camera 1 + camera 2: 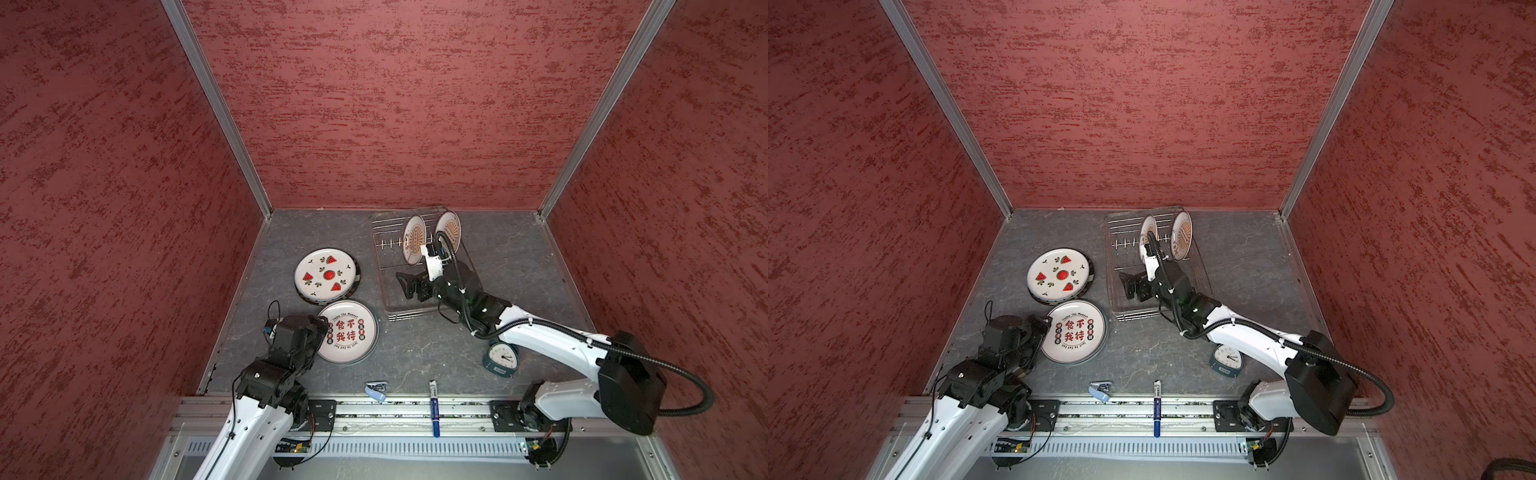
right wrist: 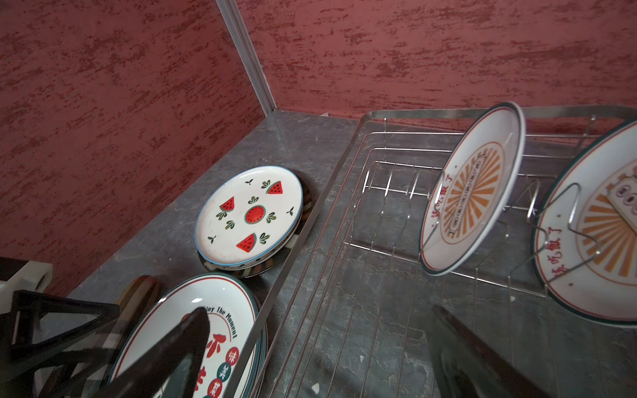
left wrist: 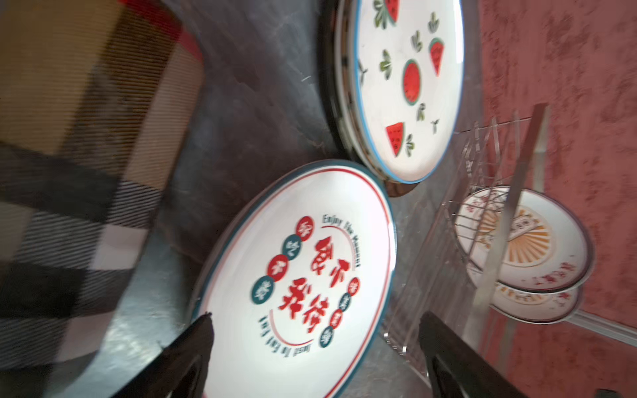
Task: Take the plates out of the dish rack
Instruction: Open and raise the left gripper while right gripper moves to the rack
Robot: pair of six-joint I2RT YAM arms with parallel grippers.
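I see two sunburst plates (image 1: 414, 239) upright in dish rack (image 1: 388, 243), far end. Watermelon plate stack (image 1: 326, 274) on tabletop (image 1: 519, 257) left of rack; character plate stack (image 1: 349, 332) before it. Alarm clock (image 1: 500, 357) before rack, rightward; marker (image 1: 434, 409) at near edge.

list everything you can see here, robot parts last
sunburst plates: 2, white with orange rays, upright in the rack
watermelon plate: 1, white with red slices, top of a pile left of the rack; how many lie under it is hidden
character plate: 1, white with red characters, flat in front of the watermelon plate
dish rack: 1, silver wire on a clear tray, back of the table
alarm clock: 1, teal, partly under the right arm
marker: 1, blue and white, across the front rail
small blue item: 1, light blue, front edge; cannot tell what
table: 1, grey marbled
left gripper: black, open, at the character plate's rim
right gripper: black, open, over the rack's bare part
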